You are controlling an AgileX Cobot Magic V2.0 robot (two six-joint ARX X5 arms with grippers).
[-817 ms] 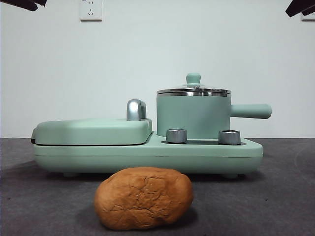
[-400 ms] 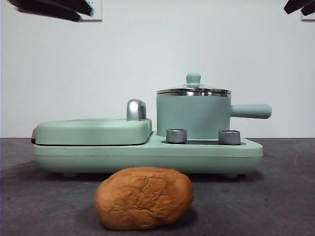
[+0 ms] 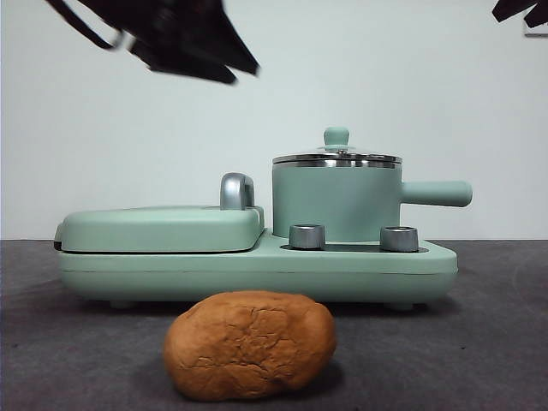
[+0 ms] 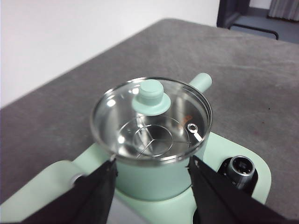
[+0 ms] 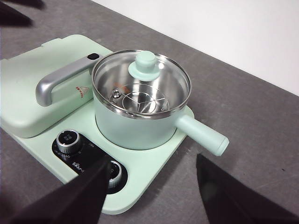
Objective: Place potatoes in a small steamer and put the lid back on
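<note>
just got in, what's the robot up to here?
Early stage. The glass lid sits on the green pot, and the potato lies on the table in front of the cooker, untouched. The left hand is open, moving toward the pot and facing the lid, probably to lift it off first. The right hand, also open, waits high and off to the side. Nothing is held.

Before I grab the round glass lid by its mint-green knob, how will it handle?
The round glass lid is probably rigid and breakable, being clear glass in a steel rim. Its mint-green knob looks small and smooth, so open left gripper could slip. Seated flat on mint-green pot, it should lift straight off.
</note>
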